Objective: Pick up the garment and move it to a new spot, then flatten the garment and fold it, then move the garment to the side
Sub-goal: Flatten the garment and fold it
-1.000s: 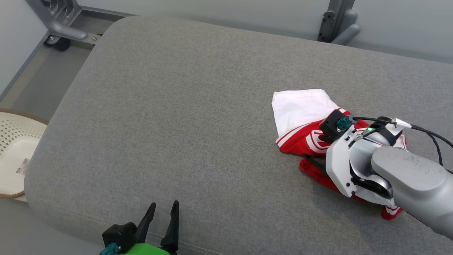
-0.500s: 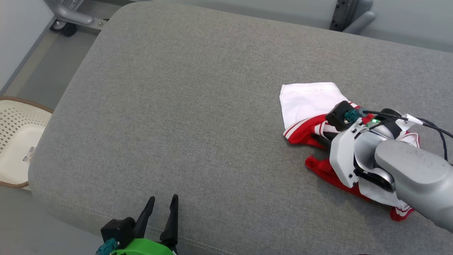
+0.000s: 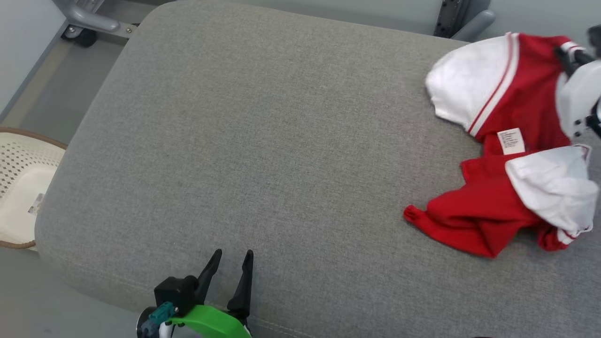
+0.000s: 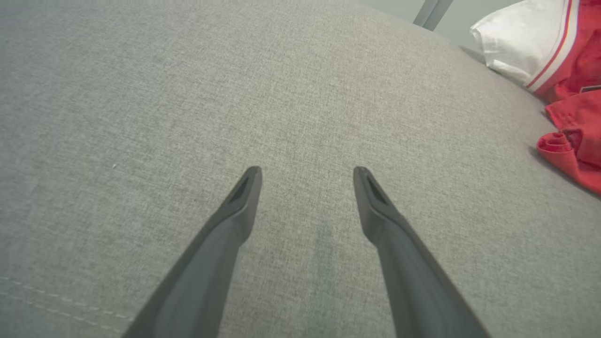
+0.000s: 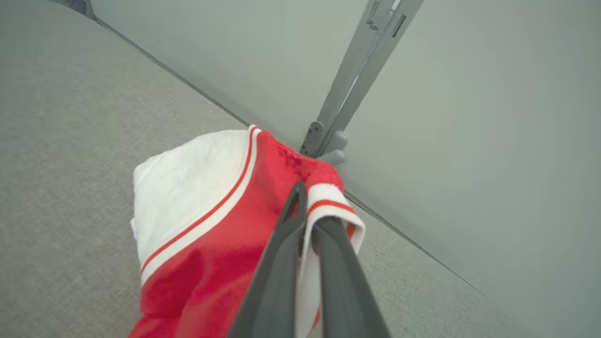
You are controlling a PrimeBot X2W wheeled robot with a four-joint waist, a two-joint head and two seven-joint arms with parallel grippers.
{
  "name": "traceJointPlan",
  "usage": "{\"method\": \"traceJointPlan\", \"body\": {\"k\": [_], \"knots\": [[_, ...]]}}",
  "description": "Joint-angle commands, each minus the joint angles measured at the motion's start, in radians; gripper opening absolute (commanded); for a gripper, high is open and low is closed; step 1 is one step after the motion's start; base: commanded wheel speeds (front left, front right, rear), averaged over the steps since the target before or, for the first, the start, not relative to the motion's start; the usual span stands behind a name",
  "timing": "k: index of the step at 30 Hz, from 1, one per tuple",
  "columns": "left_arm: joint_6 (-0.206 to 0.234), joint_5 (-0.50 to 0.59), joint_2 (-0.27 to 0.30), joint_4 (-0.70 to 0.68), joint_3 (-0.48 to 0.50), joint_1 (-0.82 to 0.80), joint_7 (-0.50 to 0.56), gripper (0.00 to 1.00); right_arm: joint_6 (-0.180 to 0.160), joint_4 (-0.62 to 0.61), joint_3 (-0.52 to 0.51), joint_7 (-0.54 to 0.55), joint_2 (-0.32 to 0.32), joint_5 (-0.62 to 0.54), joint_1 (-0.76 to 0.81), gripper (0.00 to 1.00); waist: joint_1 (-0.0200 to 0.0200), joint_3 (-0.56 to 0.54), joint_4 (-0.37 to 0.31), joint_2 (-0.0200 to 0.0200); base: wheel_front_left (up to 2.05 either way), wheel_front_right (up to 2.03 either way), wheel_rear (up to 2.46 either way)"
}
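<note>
1. At lower left, the left gripper (image 3: 232, 256) hovers over the grey cushion's (image 3: 263, 141) near edge, fingers apart with nothing between them.
2. Far right, the raised right gripper (image 5: 310, 211) has its fingers clamped on the striped ribbed edge of the garment (image 3: 526, 94), whose lower part drapes on the cushion.

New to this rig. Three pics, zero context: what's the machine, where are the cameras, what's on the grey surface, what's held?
It is a wheeled robot with two arms, each ending in a two-fingered tool. The wide picture comes from a camera on its head, looking down at a grey padded surface. The other two come from wrist cameras, each looking along that arm's own dark fingers. A red and white garment lies on the surface's right part; a cream basket stands off its left end. The right tool is shut on the garment's striped ribbed edge. The left tool is open and holds nothing, above the surface.
</note>
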Motion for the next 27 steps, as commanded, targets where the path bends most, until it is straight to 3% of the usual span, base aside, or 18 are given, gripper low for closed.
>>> {"method": "traceJointPlan", "body": {"k": [1,3,4,5,6,11,19,23,24,27], "knots": [[-0.006,0.004,0.002,0.001,-0.007,-0.017,0.000,1.00,-0.002,0.045,-0.016,-0.011,0.002,-0.007,-0.015,0.00,0.0000,0.011,0.015,0.0000,0.00,0.00,0.00],[-0.006,0.000,0.002,0.003,-0.021,-0.029,0.000,1.00,-0.002,0.146,-0.039,-0.022,0.001,-0.024,-0.034,0.00,0.0000,0.021,0.027,0.0000,0.00,0.00,0.00],[-0.006,-0.003,0.002,0.002,-0.028,-0.033,0.000,1.00,-0.002,0.199,-0.056,-0.030,0.003,-0.023,-0.041,0.29,0.0000,0.026,0.032,0.0000,0.00,0.00,0.00],[-0.006,-0.006,0.002,0.002,-0.035,-0.035,0.000,1.00,-0.002,0.236,-0.066,-0.036,0.004,-0.033,-0.047,0.68,0.0000,0.031,0.037,0.0000,0.00,0.00,0.00],[-0.006,-0.007,0.001,0.003,-0.040,-0.037,0.000,1.00,-0.002,0.257,-0.078,-0.042,0.003,-0.036,-0.047,1.00,0.0000,0.035,0.041,0.0000,0.00,0.00,0.00],[-0.006,-0.011,0.002,0.009,-0.037,-0.029,0.000,1.00,-0.002,0.287,-0.156,-0.070,-0.063,-0.081,0.003,1.00,0.0000,0.038,0.031,0.0000,0.00,0.00,0.00],[-0.007,0.023,0.002,0.015,0.019,-0.011,0.000,1.00,-0.002,0.272,-0.293,-0.132,0.052,-0.163,0.044,1.00,0.0000,-0.021,-0.074,0.0000,0.00,0.00,0.00],[-0.007,0.032,0.003,0.009,0.038,-0.010,0.000,1.00,-0.002,0.184,-0.388,-0.131,0.082,-0.213,0.086,1.00,0.0000,-0.042,-0.120,0.0000,0.00,0.00,0.00],[-0.005,0.039,0.002,0.010,0.045,-0.005,0.000,1.00,-0.002,0.114,-0.466,-0.131,0.095,-0.253,0.141,1.00,0.0000,-0.059,-0.151,0.0000,0.00,0.00,0.00],[-0.005,0.044,0.002,0.008,0.052,-0.002,0.000,1.00,-0.002,0.030,-0.550,-0.132,0.114,-0.301,0.202,1.00,0.0000,-0.075,-0.177,0.0000,0.00,0.00,0.00]]}}
